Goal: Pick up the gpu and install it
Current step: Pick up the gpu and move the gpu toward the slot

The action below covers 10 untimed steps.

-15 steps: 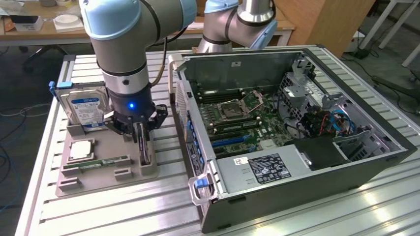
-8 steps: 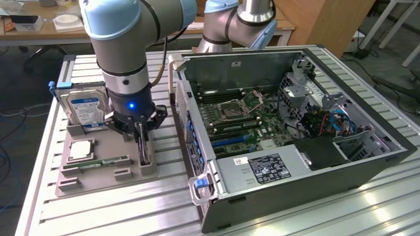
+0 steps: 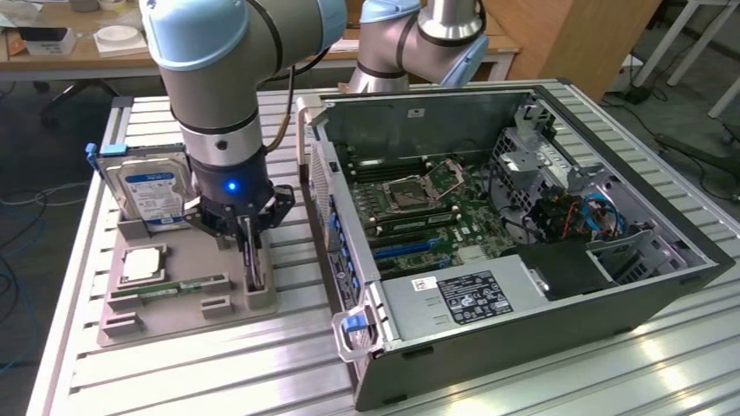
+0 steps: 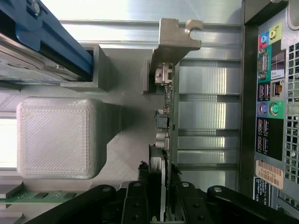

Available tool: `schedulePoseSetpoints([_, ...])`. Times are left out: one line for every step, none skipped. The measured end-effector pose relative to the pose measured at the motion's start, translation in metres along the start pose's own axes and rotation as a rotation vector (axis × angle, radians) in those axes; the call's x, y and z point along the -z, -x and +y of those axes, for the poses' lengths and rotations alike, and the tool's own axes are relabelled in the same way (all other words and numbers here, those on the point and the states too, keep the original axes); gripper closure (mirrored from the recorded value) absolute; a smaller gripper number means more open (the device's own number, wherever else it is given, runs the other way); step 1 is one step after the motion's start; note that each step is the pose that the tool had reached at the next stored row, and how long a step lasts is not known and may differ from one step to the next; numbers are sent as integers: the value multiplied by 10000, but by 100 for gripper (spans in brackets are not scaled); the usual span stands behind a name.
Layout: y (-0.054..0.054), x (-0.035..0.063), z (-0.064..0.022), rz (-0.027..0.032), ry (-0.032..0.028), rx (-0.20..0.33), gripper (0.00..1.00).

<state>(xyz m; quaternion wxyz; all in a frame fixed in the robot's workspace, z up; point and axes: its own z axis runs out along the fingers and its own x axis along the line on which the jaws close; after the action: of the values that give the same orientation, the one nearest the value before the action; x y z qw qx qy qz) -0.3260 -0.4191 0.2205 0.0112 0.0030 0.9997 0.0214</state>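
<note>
The gpu (image 3: pixel 253 260) is a thin dark card that stands on edge in a slot of the grey holder tray (image 3: pixel 185 322), at the exterior view's left of the open computer case (image 3: pixel 543 295). My gripper (image 3: pixel 249 236) reaches straight down onto the card's top edge. In the wrist view the gpu (image 4: pixel 167 109) shows edge-on, its silver end bracket (image 4: pixel 175 39) at the far end. My gripper (image 4: pixel 161 170) has a black finger pressed close on each side of the card, shut on it. The card rests in its slot.
On the tray also stand a silver hard drive (image 3: pixel 154 191) with a blue label, a CPU (image 3: pixel 141 263) and a green RAM stick (image 3: pixel 173 286). The case lies open with its motherboard (image 3: pixel 428 208) exposed. Its rear port panel (image 4: pixel 271 93) is beside the card.
</note>
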Motion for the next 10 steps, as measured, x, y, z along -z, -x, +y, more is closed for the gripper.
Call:
schedulePoseSetpoints([0,0,0,-1,0,0,73])
schedulePoseSetpoints([0,0,0,0,0,0,73])
schedulePoseSetpoints([0,0,0,-1,1,0,73])
schedulePoseSetpoints([0,0,0,-1,0,0,73])
schedulePoseSetpoints([0,0,0,-1,1,0,73])
schedulePoseSetpoints([0,0,0,-1,1,0,73])
schedulePoseSetpoints([0,0,0,-1,1,0,73])
schedulePoseSetpoints([0,5,1,-3,3,0,73])
schedulePoseSetpoints([1,26,2,-3,3,0,73])
schedulePoseSetpoints([0,52,1,-1,1,0,73])
